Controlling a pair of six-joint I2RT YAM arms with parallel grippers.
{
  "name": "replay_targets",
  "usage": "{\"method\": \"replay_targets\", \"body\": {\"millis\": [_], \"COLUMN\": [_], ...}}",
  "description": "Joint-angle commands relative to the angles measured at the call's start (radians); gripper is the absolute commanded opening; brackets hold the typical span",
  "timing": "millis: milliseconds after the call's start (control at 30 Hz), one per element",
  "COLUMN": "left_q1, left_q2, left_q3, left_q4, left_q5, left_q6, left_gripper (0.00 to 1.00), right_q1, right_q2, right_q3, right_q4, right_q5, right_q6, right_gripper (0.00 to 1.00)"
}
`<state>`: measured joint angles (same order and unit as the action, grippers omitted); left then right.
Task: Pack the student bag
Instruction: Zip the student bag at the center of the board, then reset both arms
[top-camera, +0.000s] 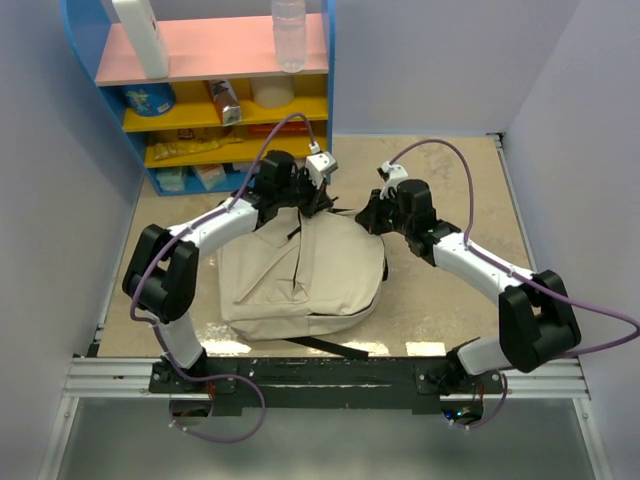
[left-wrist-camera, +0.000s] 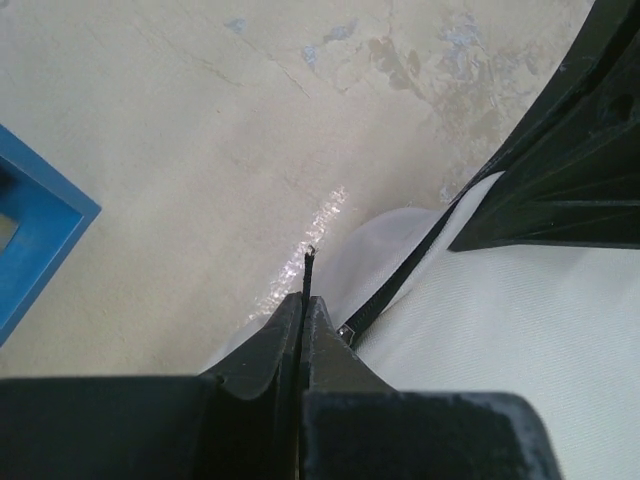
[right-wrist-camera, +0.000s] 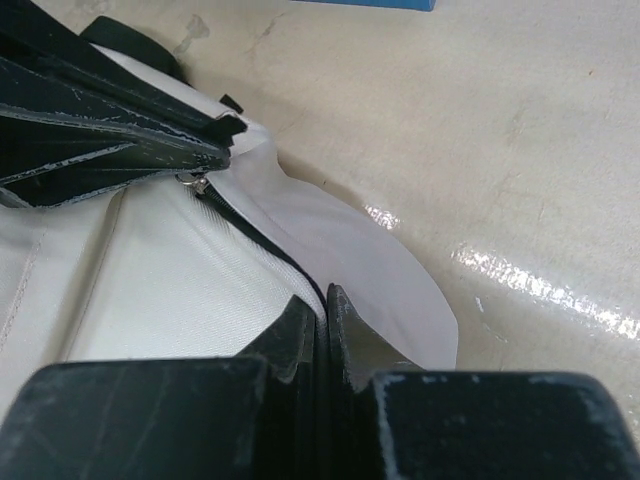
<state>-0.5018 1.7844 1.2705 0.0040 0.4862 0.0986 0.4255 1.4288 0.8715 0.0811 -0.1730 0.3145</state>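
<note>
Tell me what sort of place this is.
Probably a lab booth staged like a child's room: plain walls, a colourful shelf holding packets, and the student bag lying between two robot arms.

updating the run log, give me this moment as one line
student bag: lying on table | left gripper: shut on thin black tab | right gripper: shut at zipper, grip unclear

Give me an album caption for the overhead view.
A beige backpack lies on the table, its far end pinched by the left gripper and the right gripper, both shut.
</note>
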Motion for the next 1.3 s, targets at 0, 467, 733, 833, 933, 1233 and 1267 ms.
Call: {"method": "replay_targets", "body": {"millis": [0,467,733,833,933,1233,1267], "left_q1": [0.109,0.075,0.141,0.222,0.282,0.325,0.327], "left_q2": [-0.069,-0.209,-0.397,-0.506,-0.597,-0.638,-0.64], "left_q3": [-0.034,0.165,0.09,-0.02,-0.129,-0.195,-0.191], "left_q4": [-0.022,-0.286,-0.522,-0.53,-0.47,-0.426,-0.426], "left_q5": [-0.135,0.002,-0.055,-0.032,-0.038,-0.029,-0.028], "left_q6": [0.056,0.024,0.171,0.185,0.155,0.093,0.093], "left_gripper": [0.02,1.0,1.0,1.0,1.0,1.0,1.0], "right_q1": [-0.113,-0.188,-0.186,-0.186,-0.186,-0.185,-0.186], "right_q2": [-0.013,-0.022,-0.122,-0.2,-0.272,-0.33,-0.334], "right_q3": [0.055,0.161,0.221,0.207,0.161,0.135,0.133], "right_q4": [-0.043,-0.214,-0.343,-0.366,-0.343,-0.388,-0.386], "right_q5": [0.184,0.254,0.23,0.175,0.124,0.121,0.122], "right_q6": [-0.022,-0.011,0.017,0.02,0.047,0.034,0.034], "right_gripper": [0.0,0.79,0.99,0.99,0.99,0.99,0.99]}}
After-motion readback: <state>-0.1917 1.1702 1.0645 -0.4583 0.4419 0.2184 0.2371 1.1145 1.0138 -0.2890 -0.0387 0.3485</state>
